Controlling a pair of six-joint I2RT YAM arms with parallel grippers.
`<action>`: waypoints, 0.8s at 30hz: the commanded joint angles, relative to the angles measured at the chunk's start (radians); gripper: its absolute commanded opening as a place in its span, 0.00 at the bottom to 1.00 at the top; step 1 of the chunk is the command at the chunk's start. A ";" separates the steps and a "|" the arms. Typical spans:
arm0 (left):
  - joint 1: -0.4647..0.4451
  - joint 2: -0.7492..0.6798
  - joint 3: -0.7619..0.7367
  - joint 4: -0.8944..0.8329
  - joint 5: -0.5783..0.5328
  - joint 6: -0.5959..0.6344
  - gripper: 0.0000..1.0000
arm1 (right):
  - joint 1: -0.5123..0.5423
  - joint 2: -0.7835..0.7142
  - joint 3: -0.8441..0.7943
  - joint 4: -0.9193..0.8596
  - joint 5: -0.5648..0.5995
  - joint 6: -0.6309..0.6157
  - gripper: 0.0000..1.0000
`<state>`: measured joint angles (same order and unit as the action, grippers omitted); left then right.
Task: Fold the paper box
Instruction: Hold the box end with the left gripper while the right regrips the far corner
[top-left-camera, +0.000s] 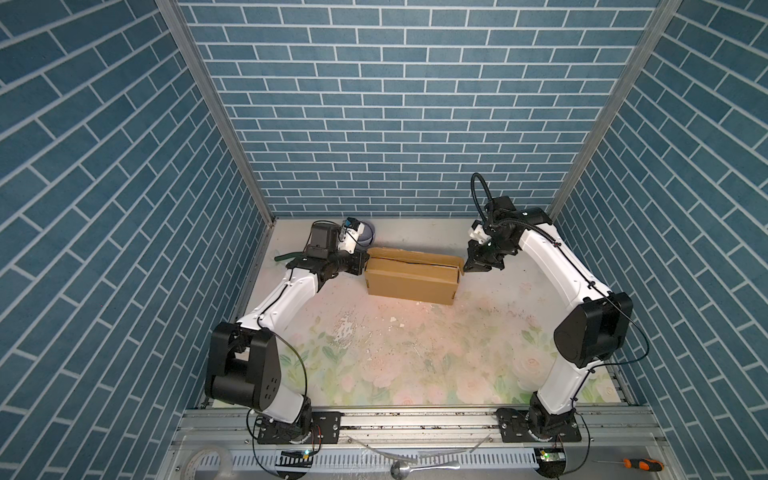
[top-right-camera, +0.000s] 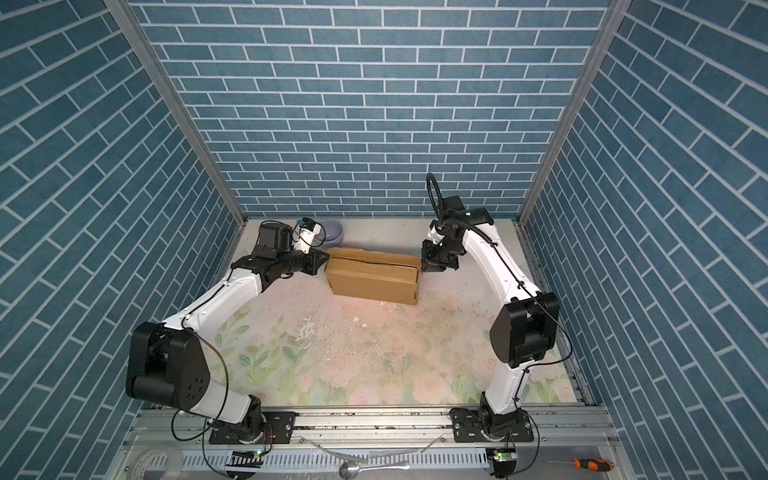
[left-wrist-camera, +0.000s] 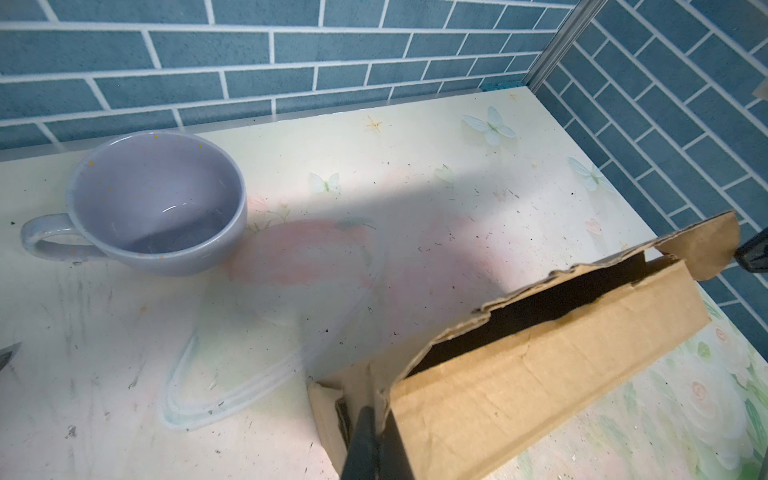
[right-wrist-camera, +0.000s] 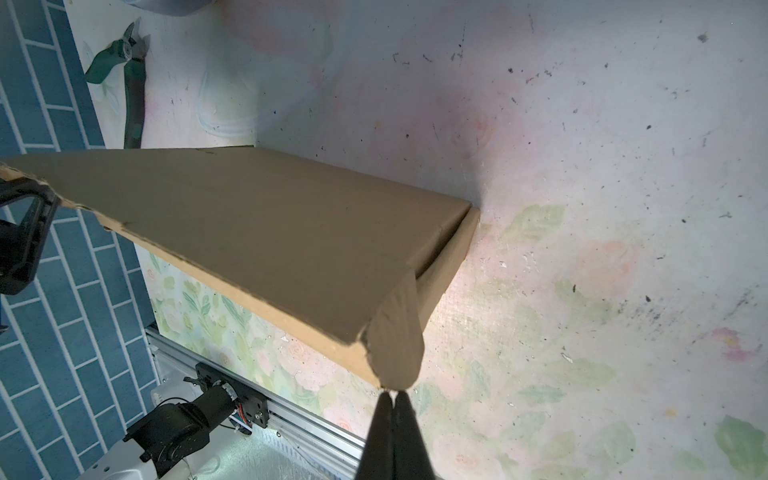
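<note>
Sitting near the lilac cup (top-right-camera: 330, 235), the paper box (top-left-camera: 411, 282) has its walls up but its top seam gapes. The left hand (left-wrist-camera: 368, 419) and right hand (right-wrist-camera: 392, 401), fingers together, touch opposite ends. Closing remains.

The paper box (top-left-camera: 409, 280) is seen in plain brown cardboard, its inside dark where a gap is shown in the left wrist view. The walls (top-left-camera: 395, 104) are covered in a blue brick pattern with pale grout lines. The table (top-left-camera: 415, 357) is printed with pink roses and green leaves on cream, pale butterflies are printed towards the back, and dark specks are scattered over it. The cup (left-wrist-camera: 158, 199) is glazed lilac and flecked with orange. The pliers (right-wrist-camera: 134, 104) are handled in dark green. The screwdriver (top-left-camera: 642, 464) is handled in orange and black. The left arm (top-left-camera: 291, 295) and right arm (top-left-camera: 548, 257) are finished in white with black joints.
</note>
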<state>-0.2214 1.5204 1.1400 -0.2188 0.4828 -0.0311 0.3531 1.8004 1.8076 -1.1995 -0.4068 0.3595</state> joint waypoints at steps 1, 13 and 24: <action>-0.012 0.011 0.000 -0.071 -0.001 -0.007 0.00 | 0.004 -0.009 0.037 -0.017 -0.026 -0.001 0.00; -0.016 0.013 0.001 -0.073 -0.007 -0.004 0.00 | 0.001 -0.027 0.021 0.013 -0.003 0.023 0.00; -0.016 0.022 0.004 -0.072 -0.006 -0.004 0.00 | 0.026 0.019 0.151 -0.150 0.233 -0.139 0.42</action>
<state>-0.2260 1.5204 1.1404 -0.2188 0.4763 -0.0307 0.3614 1.8027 1.9453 -1.2900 -0.2413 0.2783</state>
